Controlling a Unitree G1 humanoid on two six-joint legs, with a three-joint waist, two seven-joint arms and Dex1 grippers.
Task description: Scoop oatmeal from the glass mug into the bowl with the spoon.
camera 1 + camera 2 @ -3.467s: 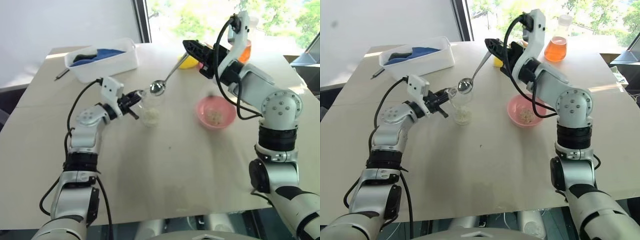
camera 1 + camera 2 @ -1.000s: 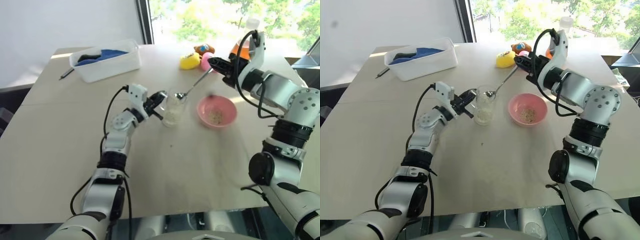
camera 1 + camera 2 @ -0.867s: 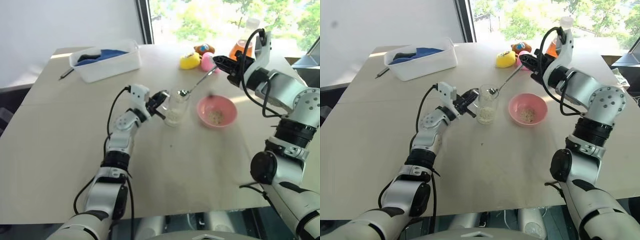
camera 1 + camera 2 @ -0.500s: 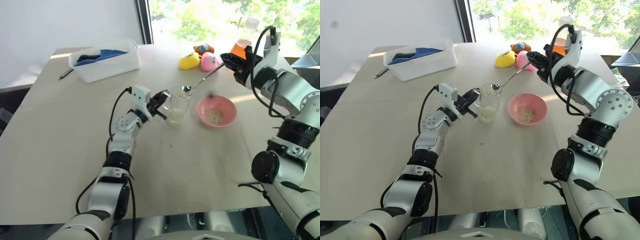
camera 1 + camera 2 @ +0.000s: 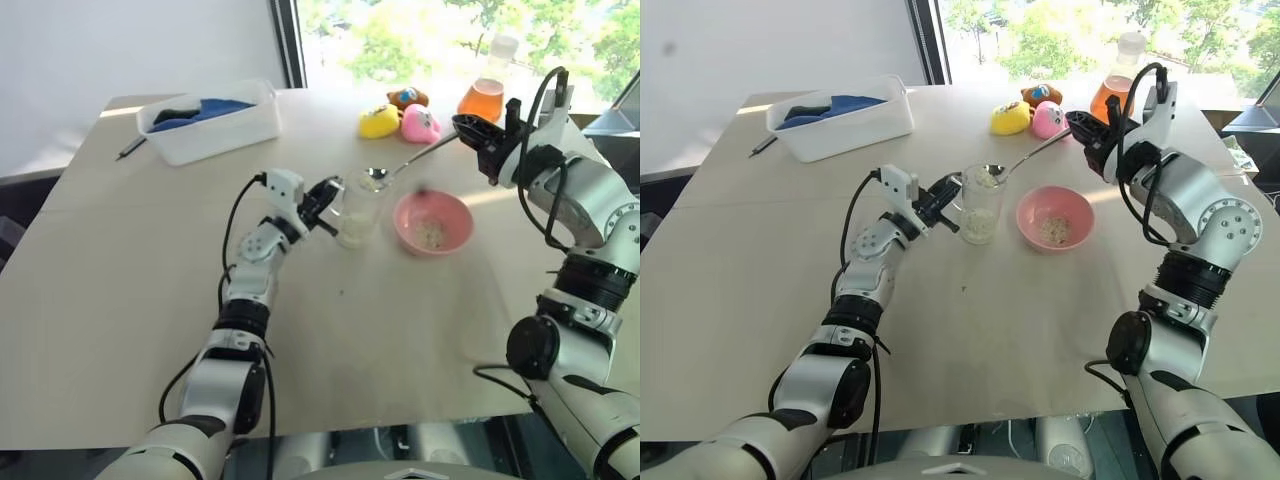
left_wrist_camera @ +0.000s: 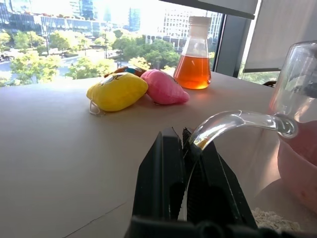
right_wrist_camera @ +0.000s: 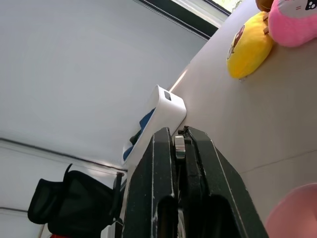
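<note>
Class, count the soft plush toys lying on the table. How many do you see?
3, clustered at the table's far edge beside the orange flask: yellow toy, pink toy, and a brown-orange toy partly hidden behind them.

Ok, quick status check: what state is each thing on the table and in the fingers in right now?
Clear glass mug: upright, some oatmeal in the bottom, handle pinched by the left gripper.
Shiny silver metal spoon: loaded with oatmeal, at the mug's rim, handle held by the right gripper.
Shallow pink bowl: upright, a little oatmeal inside.
Conical flask of orange liquid: upright, capped.
White rectangular plastic tub: open, blue item inside.
</note>
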